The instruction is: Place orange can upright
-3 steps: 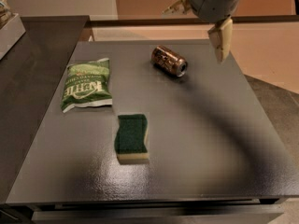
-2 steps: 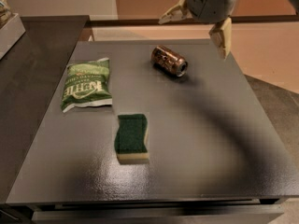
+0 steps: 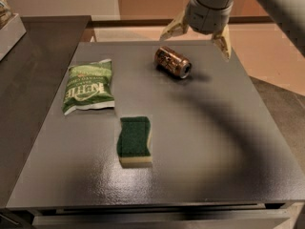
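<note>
Gripper (image 3: 195, 45) just behind orange can (image 3: 173, 62) — arm (image 3: 271, 1) cut off at top, left-edge object (image 3: 9, 32) cropped

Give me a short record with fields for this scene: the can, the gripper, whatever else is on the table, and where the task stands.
can: orange can lying on its side on the far part of the table, silver end facing near-right
gripper: gripper above and just behind the can, fingers open, not touching it, holding nothing
other items: green chip bag at left; green sponge nearer the front
task status: can not yet upright
</note>
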Controlling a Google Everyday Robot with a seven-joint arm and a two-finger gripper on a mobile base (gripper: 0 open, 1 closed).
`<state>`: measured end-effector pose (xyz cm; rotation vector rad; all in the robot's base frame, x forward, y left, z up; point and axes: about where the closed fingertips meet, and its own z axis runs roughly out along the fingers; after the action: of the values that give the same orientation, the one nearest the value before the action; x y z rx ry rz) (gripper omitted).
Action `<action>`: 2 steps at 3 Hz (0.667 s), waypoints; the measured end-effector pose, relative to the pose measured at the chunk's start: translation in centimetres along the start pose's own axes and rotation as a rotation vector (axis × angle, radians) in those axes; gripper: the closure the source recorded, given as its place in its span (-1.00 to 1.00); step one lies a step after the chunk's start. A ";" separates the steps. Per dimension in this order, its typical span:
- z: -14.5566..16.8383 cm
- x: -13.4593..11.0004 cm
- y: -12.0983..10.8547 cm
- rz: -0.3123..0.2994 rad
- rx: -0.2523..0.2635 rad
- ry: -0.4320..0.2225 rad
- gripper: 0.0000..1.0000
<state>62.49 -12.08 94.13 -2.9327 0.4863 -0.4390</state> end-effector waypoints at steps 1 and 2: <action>0.0 0.0 0.0 0.000 0.000 0.000 -1.00; -0.3 0.2 -0.3 -0.037 0.003 0.019 -1.00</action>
<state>62.64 -11.86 94.48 -2.9412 0.4346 -0.4724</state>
